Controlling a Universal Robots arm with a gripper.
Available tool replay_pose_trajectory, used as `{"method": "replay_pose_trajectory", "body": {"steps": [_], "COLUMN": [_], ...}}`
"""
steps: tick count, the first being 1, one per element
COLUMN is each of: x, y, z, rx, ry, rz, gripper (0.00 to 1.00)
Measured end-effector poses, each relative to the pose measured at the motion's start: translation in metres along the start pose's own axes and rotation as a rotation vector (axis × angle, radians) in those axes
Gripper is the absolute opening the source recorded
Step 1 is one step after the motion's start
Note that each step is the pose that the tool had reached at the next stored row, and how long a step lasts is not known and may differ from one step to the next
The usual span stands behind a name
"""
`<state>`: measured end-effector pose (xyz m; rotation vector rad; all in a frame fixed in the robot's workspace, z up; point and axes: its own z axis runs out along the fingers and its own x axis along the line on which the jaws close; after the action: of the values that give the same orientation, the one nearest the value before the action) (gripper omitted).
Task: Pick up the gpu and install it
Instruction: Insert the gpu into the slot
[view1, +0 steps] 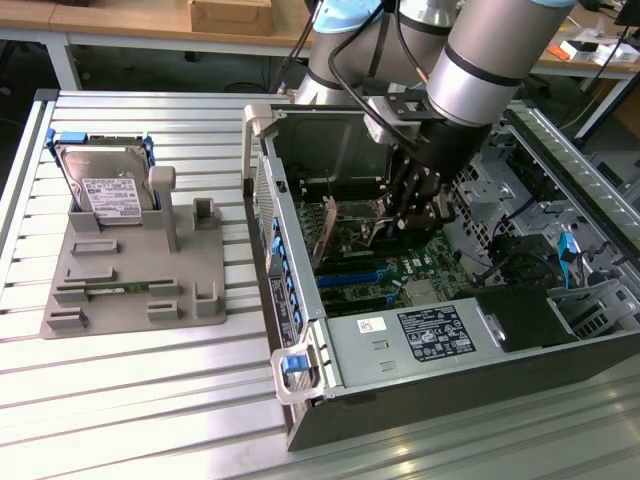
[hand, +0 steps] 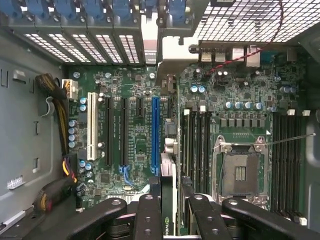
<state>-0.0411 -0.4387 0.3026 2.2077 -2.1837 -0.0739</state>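
GPU (hand: 170, 150) held edge-on in the gripper (view1: 415, 205), jaws clenched on its top edge, poised over the motherboard (hand: 135, 145) slots inside the open computer case (view1: 420, 350), aligned for seating.

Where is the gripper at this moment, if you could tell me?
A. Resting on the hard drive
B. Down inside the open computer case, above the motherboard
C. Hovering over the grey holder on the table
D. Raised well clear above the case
B: in the exterior view the gripper reaches down inside the open computer case, over the motherboard.
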Motion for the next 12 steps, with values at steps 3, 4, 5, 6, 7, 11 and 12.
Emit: {"method": "replay_pose_trajectory", "body": {"steps": [3, 4, 5, 6, 7, 11, 12], "x": [0.003, 0.003, 0.003, 0.005, 0.006, 0.010, 0.010], "y": [0.0030, 0.0052, 0.0083, 0.0093, 0.0109, 0.0176, 0.0177], "z": [0.0048, 0.0060, 0.0075, 0.0086, 0.0099, 0.0169, 0.0176], "rx": [0.0000, 0.0000, 0.0000, -0.0001, 0.0000, 0.0000, 0.0000], "ry": [0.0000, 0.0000, -0.0001, 0.0001, 0.0000, -0.0001, 0.0001], "rz": [0.000, 0.000, 0.000, 0.000, 0.000, 0.000, 0.000], "gripper": [0.26, 0.26, 0.26, 0.26, 0.26, 0.26, 0.26]}}
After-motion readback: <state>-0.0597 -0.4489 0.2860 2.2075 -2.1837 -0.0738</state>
